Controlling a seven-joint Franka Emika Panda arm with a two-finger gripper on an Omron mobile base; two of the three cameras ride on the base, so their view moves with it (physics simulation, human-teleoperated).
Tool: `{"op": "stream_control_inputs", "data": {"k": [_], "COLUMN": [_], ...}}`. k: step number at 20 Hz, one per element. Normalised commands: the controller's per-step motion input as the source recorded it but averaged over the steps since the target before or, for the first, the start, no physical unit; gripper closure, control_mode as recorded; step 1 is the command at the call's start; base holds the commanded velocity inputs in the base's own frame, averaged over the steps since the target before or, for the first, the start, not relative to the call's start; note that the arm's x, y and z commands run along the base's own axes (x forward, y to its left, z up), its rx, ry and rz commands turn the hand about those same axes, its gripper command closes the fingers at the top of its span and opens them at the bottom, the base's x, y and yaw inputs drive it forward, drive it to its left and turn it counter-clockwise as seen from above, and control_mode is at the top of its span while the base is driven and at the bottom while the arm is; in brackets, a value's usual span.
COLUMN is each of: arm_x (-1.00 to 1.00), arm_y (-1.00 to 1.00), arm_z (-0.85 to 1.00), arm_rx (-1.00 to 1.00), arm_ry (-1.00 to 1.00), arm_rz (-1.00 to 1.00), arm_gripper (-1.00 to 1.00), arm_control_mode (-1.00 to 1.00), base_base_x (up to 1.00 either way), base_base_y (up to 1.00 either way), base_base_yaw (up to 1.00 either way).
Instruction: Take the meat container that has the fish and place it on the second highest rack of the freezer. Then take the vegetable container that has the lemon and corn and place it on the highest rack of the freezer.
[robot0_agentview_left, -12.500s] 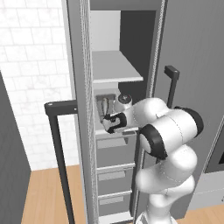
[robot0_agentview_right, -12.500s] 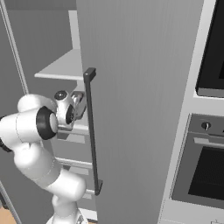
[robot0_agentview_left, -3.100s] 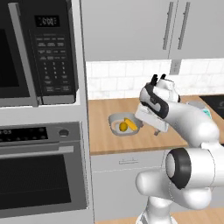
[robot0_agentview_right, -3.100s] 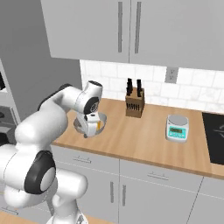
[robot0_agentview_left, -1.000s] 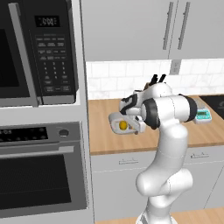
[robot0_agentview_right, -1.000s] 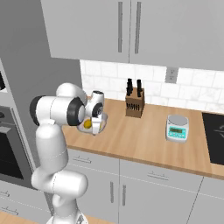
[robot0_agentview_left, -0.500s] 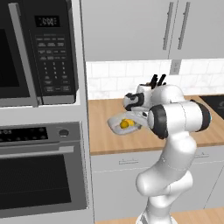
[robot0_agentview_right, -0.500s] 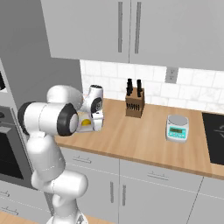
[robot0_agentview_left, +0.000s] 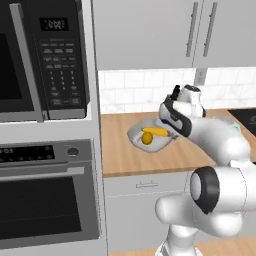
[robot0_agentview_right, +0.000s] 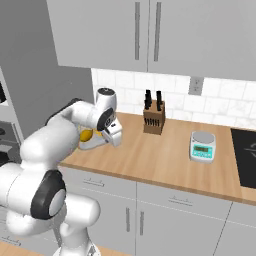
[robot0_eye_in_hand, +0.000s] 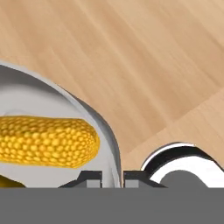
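A light grey vegetable container (robot0_agentview_left: 161, 145) sits at the left end of the wooden counter. It holds a yellow-orange corn cob (robot0_agentview_left: 157, 132) and a round lemon (robot0_agentview_left: 147, 139). My gripper (robot0_agentview_left: 169, 129) is at its right rim, shut on that rim. In the hand view the rim (robot0_eye_in_hand: 105, 127) runs between my fingertips (robot0_eye_in_hand: 89, 179), with the corn (robot0_eye_in_hand: 43, 142) just inside. From the right, the gripper (robot0_agentview_right: 112, 137) hides much of the container (robot0_agentview_right: 95, 145), and the lemon (robot0_agentview_right: 86, 134) peeks out behind it. The freezer, its racks and the fish are out of view.
Left of the counter stands the light grey column with microwave (robot0_agentview_left: 45, 60) above and oven (robot0_agentview_left: 45, 200) below. A knife block (robot0_agentview_right: 153, 118) stands at the backsplash, with a kitchen scale (robot0_agentview_right: 202, 145) farther right and a dark cooktop (robot0_agentview_right: 245, 157) at the edge. Grey cabinets hang overhead.
The base drove from the freezer to this counter. My gripper came down onto the container's right rim and shut on it. In the last second the arm swung and the container shifted slightly right.
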Motion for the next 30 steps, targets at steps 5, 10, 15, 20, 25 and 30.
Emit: {"op": "stream_control_inputs", "data": {"k": [5, 10, 15, 20, 25, 30], "arm_x": [-0.51, -0.38, -0.57, -0.98, -1.00, -0.86], "arm_y": [-0.35, -0.27, -0.03, 0.00, 0.00, 0.00], "arm_z": [1.00, 0.98, 0.83, 0.42, 0.27, 0.29], "arm_rx": [0.12, 0.15, -0.01, -0.03, -0.06, 0.00], "arm_ry": [-0.16, -0.02, 0.10, 0.05, 0.00, -0.02], "arm_rz": [0.33, 0.33, 0.33, 0.39, 0.39, 0.27], "arm_gripper": [1.00, 1.00, 1.00, 1.00, 1.00, 1.00], "arm_control_mode": [-1.00, -1.00, -1.00, -1.00, -1.00, -1.00], "base_base_x": [0.00, 0.00, 0.00, 0.00, 0.00, 0.00], "base_base_y": [0.00, 0.00, 0.00, 0.00, 0.00, 0.00], "base_base_yaw": [0.00, 0.00, 0.00, 0.00, 0.00, 0.00]}}
